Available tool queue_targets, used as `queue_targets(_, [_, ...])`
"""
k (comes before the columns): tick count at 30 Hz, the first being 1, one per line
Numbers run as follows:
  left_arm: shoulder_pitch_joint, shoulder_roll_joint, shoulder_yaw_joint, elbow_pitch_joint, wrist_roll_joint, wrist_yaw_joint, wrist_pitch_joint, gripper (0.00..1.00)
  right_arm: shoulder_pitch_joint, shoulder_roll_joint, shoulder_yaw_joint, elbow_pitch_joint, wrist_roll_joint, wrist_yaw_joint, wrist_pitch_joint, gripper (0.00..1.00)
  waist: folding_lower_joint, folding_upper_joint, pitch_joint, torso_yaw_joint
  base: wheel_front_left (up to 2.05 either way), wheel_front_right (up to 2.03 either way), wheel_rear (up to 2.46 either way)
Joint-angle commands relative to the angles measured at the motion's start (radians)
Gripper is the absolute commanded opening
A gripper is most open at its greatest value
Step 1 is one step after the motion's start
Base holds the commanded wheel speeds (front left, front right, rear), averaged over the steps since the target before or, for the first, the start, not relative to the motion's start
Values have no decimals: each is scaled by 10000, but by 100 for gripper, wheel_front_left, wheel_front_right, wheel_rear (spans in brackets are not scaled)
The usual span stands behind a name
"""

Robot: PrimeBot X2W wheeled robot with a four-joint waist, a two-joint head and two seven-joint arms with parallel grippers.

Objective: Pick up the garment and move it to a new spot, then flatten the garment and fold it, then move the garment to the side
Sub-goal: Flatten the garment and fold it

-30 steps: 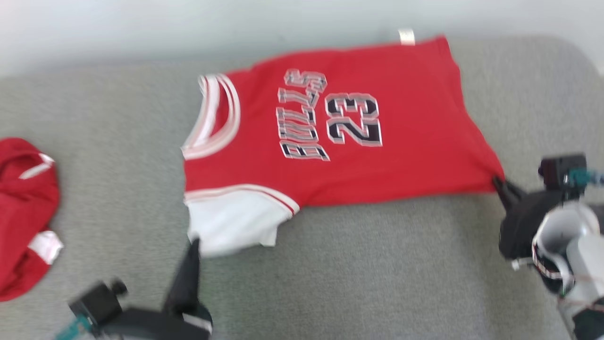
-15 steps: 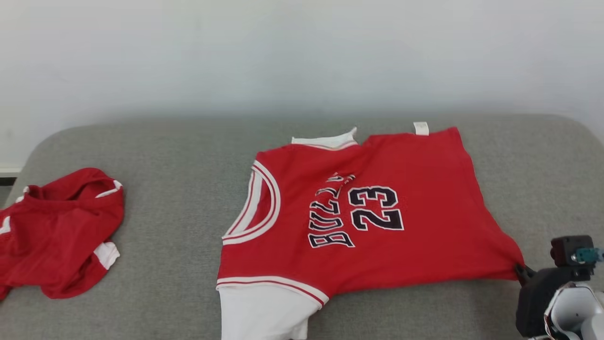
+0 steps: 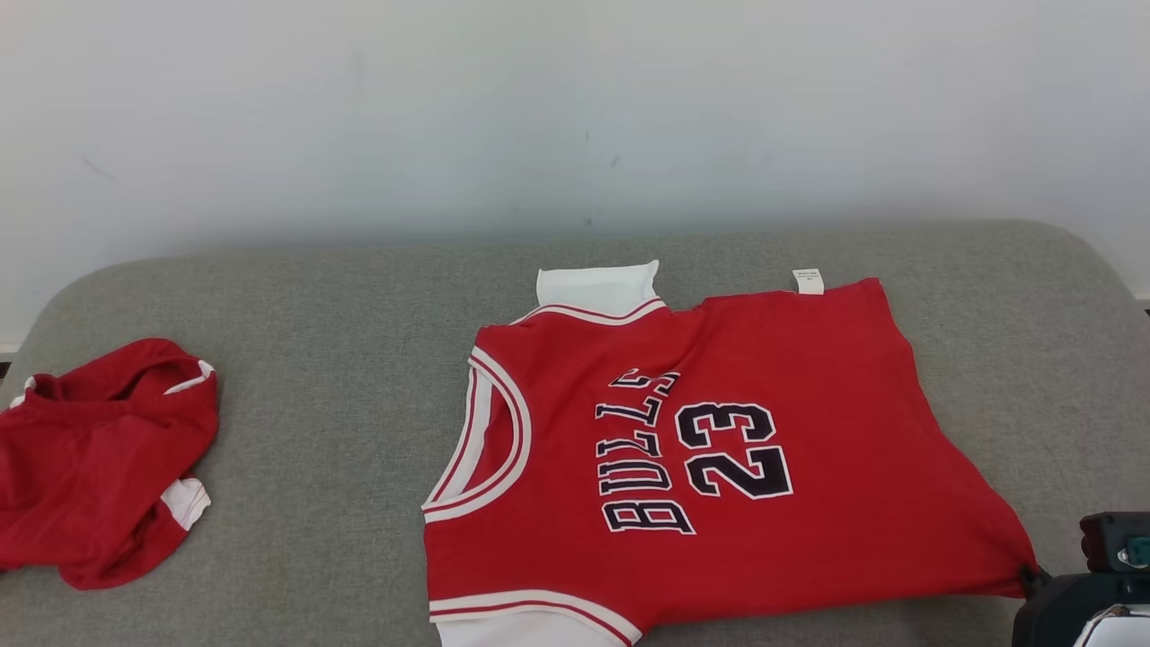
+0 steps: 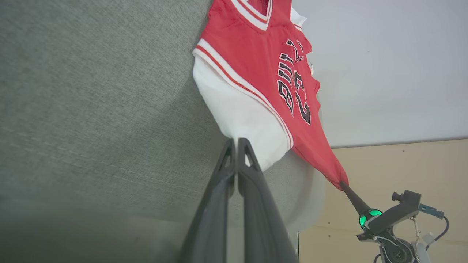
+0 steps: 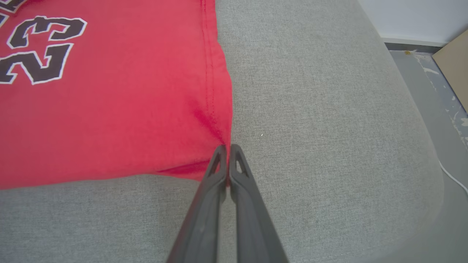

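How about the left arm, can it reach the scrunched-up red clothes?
Probably not now: the left gripper is shut, seemingly pinching the jersey by its white sleeve, so it must let go first. The grey cushion toward the scrunched-up red clothes looks unobstructed.

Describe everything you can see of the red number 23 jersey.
The red jersey lies front up, mostly flat on the grey cushion: black BULLS 23 print, white-striped trim, white sleeves, a small white tag at the hem. The right pincer pinches a hem corner; the left pincer grips one white sleeve.
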Motion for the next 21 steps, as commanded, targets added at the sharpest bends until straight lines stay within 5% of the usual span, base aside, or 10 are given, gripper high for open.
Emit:
queue_targets(1, [78,11,82,-79,-40,-73,-156,0,191,139,-178,-240,-197,-27,46,0,0,0,48,-86,0,0,0])
queue_targets(8, [-279,-1,113,33,-6,-255,-352,0,656,725,-1298,-1385,-1146,-27,238,0,0,0,103,-251,0,0,0])
queue_targets(21, [-227,209,-192,267,-401,-387,286,0,1169,1151,-976,-1508,-1205,-27,593,0,0,0,199,-485,0,0,0])
